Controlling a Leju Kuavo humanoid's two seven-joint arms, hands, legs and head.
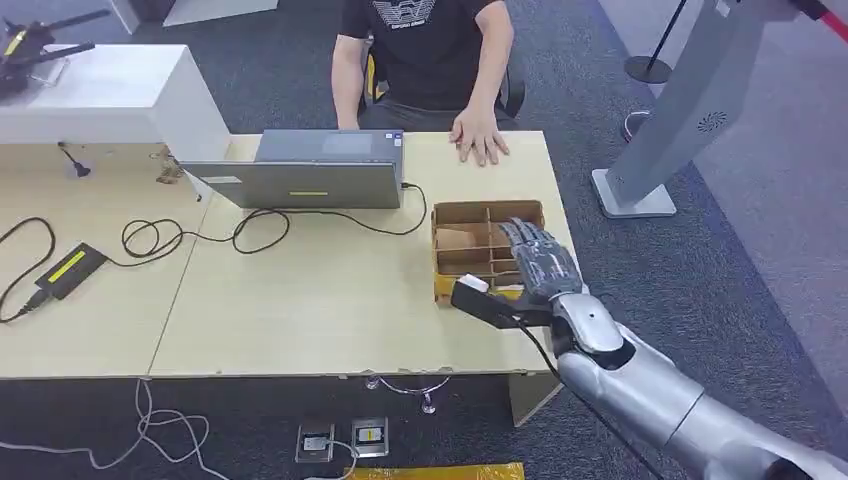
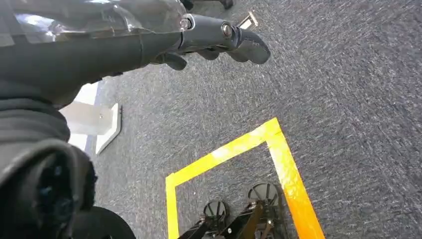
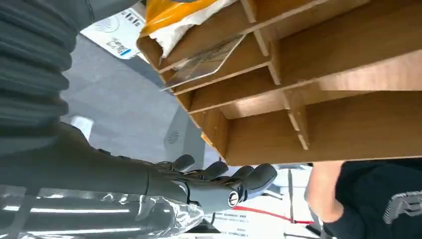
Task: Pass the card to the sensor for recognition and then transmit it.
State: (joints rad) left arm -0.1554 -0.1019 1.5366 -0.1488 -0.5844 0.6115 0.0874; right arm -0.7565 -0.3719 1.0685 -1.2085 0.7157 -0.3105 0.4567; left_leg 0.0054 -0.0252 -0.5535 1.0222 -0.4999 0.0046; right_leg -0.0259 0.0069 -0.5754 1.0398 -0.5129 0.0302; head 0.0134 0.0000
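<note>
All stretching out apart and grasping nothing: fingers (image 3: 249, 177) of the right hand (image 1: 540, 262), lying loose and straight, hovering over the right side of the divided cardboard box (image 1: 487, 208) without plainly touching any partition. Probably keeping released like this so as to be ready for dipping into a compartment and pinching.

Moving outward, looking into the box from the right wrist view: finding the card (image 3: 204, 64), a clear thin sheet, leaning tilted inside one narrow compartment, next to the one stuffed with orange and white wrapping (image 3: 179, 15). Standing on edge there, likely for offering a free rim to pinch instead of lying flat on the bottom. Not yet being lifted, so judging the task as barely begun, with the pick-up as the step in hand.

Going wider on the table (image 1: 300, 300): sitting close to the right edge, the box, well within the right arm's reach. Facing the far edge, a laptop (image 1: 310, 170), and resting flat near the far right corner, a person's hand (image 1: 480, 135), perhaps waiting for receiving the card. Standing on the carpet beyond the right edge, a grey pedestal (image 1: 690, 110), possibly the sensor, though not telling for sure.

Hanging low over the carpet and a yellow tape corner (image 2: 278, 149), the left hand (image 2: 219, 42), carrying nothing; its fingers extended and loose.
</note>
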